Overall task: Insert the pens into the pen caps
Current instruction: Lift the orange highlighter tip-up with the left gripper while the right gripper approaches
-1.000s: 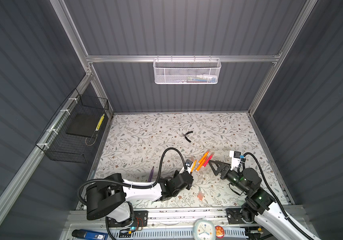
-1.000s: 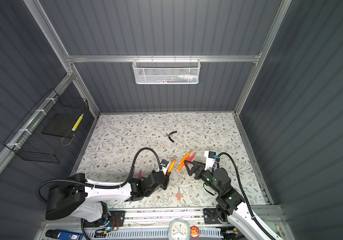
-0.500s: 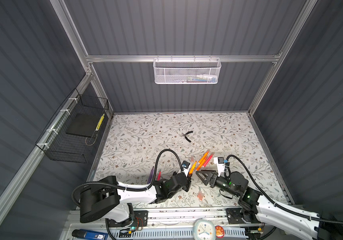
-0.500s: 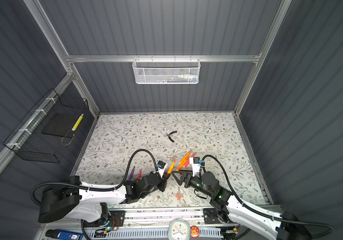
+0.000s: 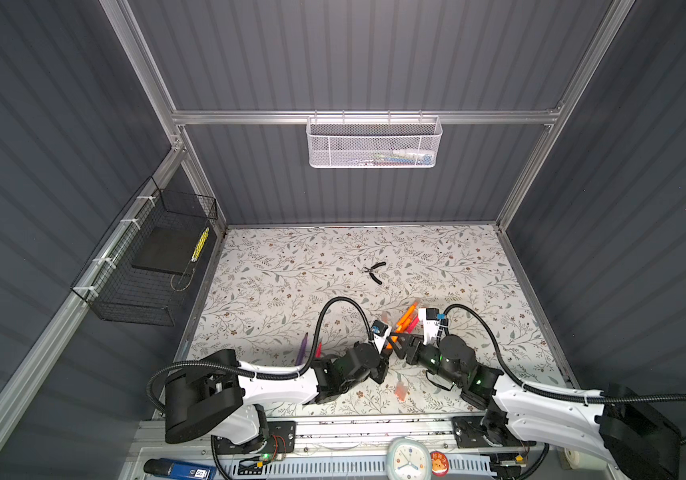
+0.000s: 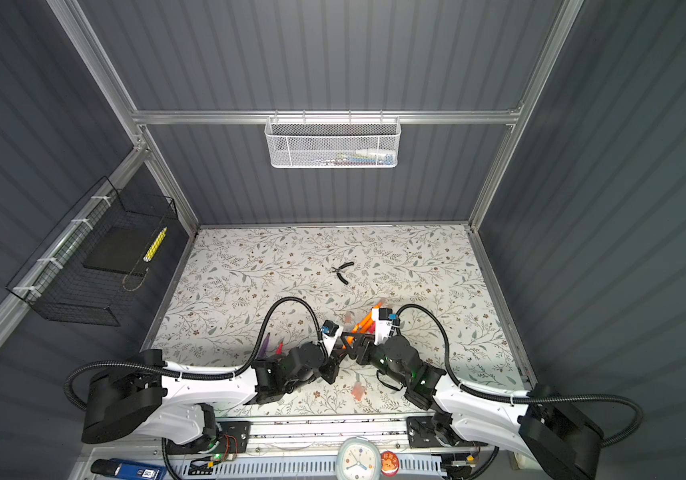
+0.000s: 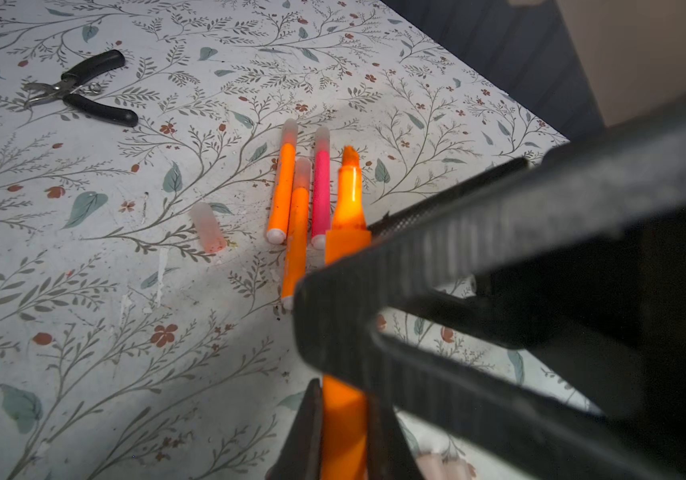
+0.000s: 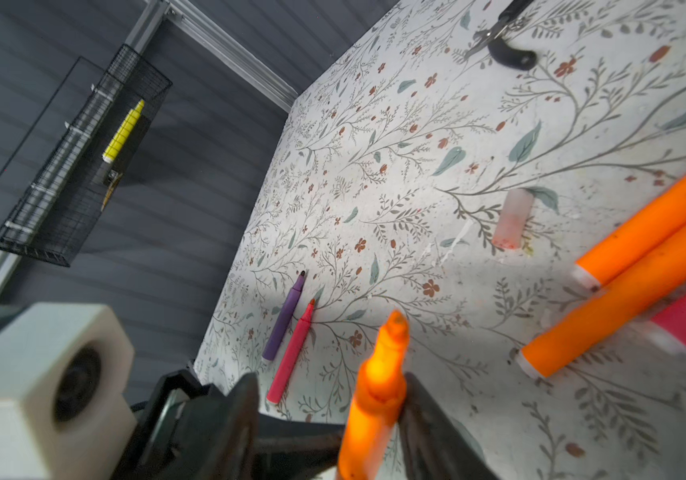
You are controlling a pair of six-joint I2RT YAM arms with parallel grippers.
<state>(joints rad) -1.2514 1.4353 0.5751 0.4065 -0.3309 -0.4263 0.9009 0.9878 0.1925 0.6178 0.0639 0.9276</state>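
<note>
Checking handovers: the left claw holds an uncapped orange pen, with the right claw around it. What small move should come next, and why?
Probably close the right claw fully on the pen before anything lets go. The left claw is shut on the pen's tail end. The right claw straddles the middle, and whether it pinches the pen is unclear.

Two capped orange pens (image 7: 281, 183) and a capped pink pen (image 7: 320, 187) lie side by side near the pliers (image 7: 79, 89), with a loose cap (image 7: 207, 227) just beside them. The uncapped orange pen (image 7: 347, 199) is raised, its bare tip pointing toward them. Farther from the pliers, the uncapped purple pen (image 8: 284, 318) and pink-red pen (image 8: 293, 353) lie parallel. A second cap (image 5: 400, 390) lies farthest off.
</note>
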